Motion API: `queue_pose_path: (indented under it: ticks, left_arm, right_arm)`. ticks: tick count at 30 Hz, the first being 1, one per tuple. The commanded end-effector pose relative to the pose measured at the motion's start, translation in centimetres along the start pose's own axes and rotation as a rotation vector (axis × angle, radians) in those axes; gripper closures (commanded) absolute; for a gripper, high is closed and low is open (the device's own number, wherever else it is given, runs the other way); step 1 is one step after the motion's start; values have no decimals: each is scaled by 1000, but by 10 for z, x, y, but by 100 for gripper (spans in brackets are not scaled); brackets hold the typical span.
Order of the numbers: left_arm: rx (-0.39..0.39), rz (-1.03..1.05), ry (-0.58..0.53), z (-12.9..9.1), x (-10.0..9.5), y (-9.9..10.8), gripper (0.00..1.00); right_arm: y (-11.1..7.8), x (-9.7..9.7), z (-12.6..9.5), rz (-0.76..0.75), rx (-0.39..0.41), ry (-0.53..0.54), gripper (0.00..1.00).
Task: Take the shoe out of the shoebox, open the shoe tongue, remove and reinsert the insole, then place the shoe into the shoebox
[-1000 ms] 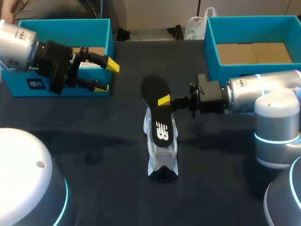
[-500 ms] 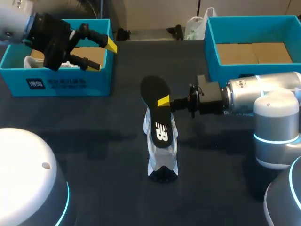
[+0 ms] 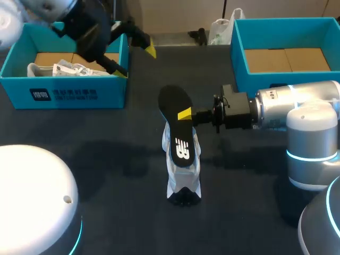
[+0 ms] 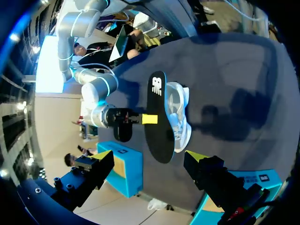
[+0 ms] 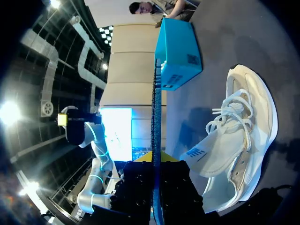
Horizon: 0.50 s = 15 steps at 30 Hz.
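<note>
The shoe [image 3: 173, 183] is largely covered by the insole [image 3: 177, 122]; one finger of the right gripper [image 3: 185, 115] is hidden behind it.

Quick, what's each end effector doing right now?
Left end effector: open, holding nothing.
Right end effector: closed on the insole.
</note>
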<state>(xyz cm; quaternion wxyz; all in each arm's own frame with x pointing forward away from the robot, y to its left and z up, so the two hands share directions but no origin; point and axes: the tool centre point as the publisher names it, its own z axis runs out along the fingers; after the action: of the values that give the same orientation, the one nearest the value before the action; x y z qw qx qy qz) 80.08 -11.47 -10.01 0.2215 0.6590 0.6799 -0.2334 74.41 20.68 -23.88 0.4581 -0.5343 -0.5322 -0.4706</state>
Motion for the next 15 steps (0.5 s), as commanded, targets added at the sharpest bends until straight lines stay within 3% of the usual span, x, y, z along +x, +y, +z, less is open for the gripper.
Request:
queue_pose_path:
  ticks: [1,15]
  left_arm:
    - [69,8,313,16,-20,15,0]
    - [148,-4,523,45,-23,24,0]
  right_arm:
    - [-1,0,2,1,-2,-2,100]
    - [-1,0,2,1,-2,-2,100]
